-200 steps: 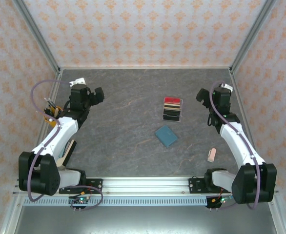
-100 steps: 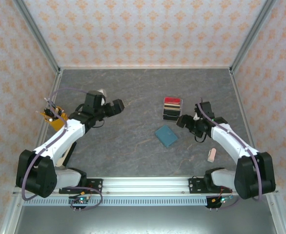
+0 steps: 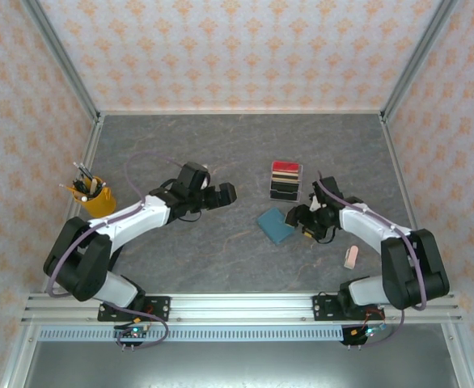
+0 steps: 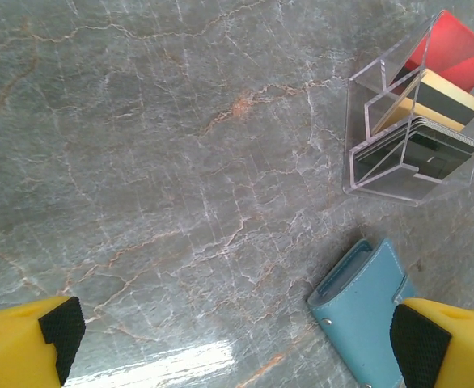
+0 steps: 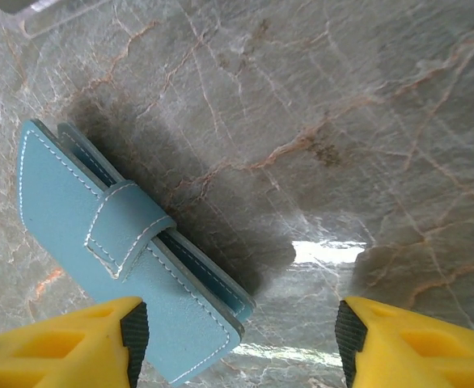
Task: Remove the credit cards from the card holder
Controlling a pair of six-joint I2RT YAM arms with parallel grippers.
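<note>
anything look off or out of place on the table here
Nothing spilled or damaged. The card holder lies closed, at a slant; red, tan and dark credit cards stand in the clear box just beyond it. A pink block lies off alone.

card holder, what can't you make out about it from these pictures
Inside of the card holder: it lies closed with its strap across in the right wrist view, so what it holds is hidden.
Its lower end, left wrist view: cut off by the bottom edge, partly behind a finger of the left hand.
Top view: too small to show the strap.
</note>
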